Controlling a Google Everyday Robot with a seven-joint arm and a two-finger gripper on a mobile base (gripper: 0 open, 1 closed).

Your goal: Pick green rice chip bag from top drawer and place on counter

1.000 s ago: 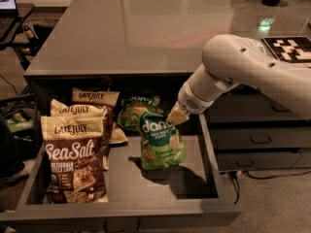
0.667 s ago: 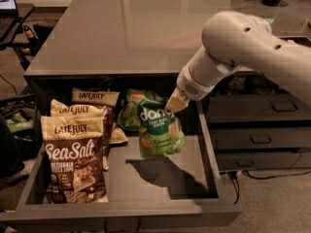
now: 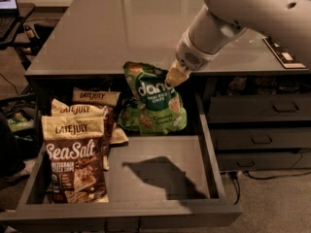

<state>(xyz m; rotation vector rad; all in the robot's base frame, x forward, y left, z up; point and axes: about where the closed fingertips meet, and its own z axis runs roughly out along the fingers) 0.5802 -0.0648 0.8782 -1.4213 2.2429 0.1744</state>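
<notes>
The beige-tipped end effector (image 3: 174, 77) is hanging above the back of the wide, shallow dark-grey top drawer (image 3: 160, 165), closed tight on the upper right edge of the glossy green rice chip bag (image 3: 153, 103). The bag is dangling over the drawer's rear. Cream-and-brown snack bags (image 3: 75, 154) are standing in the drawer's left side. The glossy grey tabletop (image 3: 121, 28) is stretching away behind the drawer.

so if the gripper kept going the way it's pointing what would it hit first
The gripper, over the dark-grey top drawer, points down-left into the glossy green rice chip bag it grips, so that comes first; beyond it probably the drawer floor, depth unclear.
</notes>
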